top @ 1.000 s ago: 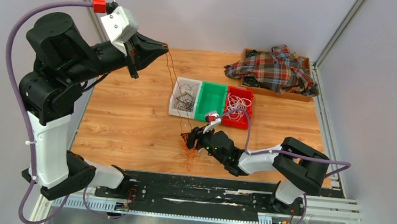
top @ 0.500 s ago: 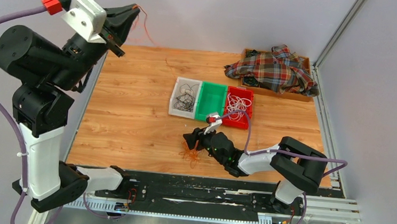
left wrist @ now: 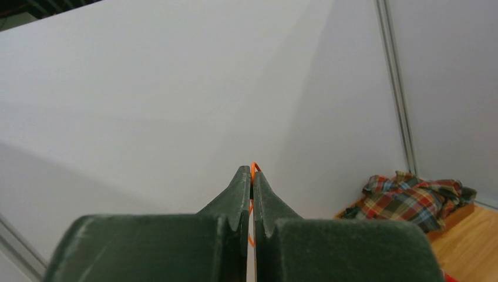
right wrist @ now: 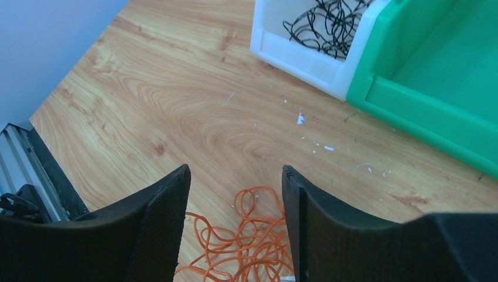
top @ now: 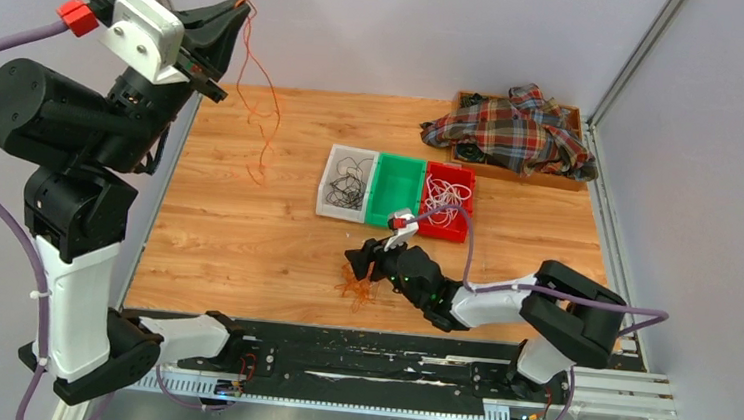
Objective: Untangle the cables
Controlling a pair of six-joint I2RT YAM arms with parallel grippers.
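L hand [top: 241,11] is up high at the far-left corner, well above the bench [top: 235,239]. It's clenched on one orange cable [left wrist: 253,169], pinched right at the fingertips [left wrist: 242,185]. The rest of that cable hangs loose below the hand, its end over the far-left part of the bench.

R hand [right wrist: 235,176] sits low near the front-centre of the bench w/ fingers [right wrist: 167,205] spread apart, grasping nothing. The orange cable tangle [right wrist: 246,241] lies on the wood under and between them; can't tell if they touch.

Three bins in a row just beyond the R hand:
- White bin [top: 327,181], on the left, w/ black cables [top: 347,196].
- Green bin [top: 397,187], in the middle.
- Red bin [top: 467,213], on the right, w/ white cables [top: 443,191].

Plaid shirt [top: 515,129] is heaped on a wooden tray [top: 576,114] at the far-right corner.
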